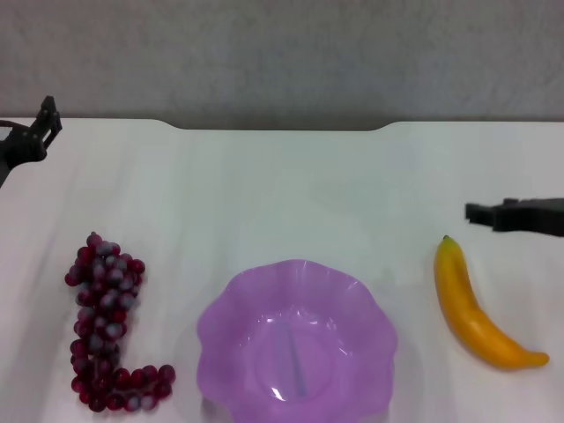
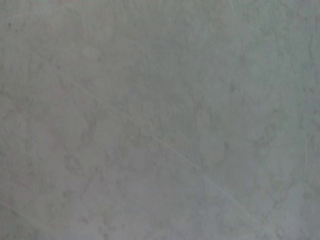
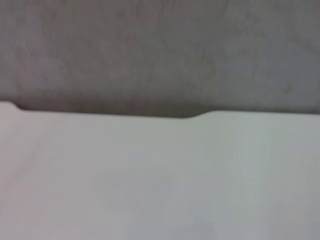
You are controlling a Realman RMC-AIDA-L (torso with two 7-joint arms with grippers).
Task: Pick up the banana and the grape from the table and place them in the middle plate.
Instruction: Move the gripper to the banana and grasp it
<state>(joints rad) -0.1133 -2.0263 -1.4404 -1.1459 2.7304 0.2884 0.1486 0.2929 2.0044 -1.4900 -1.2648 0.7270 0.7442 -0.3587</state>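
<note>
The purple scalloped middle plate sits empty at the near centre of the white table. The grape, a long dark red bunch bent into an L, lies left of the plate. The yellow banana lies right of the plate, green tip pointing away. My right gripper reaches in from the right edge, just beyond the banana's far tip and apart from it. My left gripper is at the far left table edge, well beyond the grape. The wrist views show neither fruit.
The table's far edge has a notch and meets a grey wall. The right wrist view shows that edge and bare tabletop. The left wrist view shows only a grey surface.
</note>
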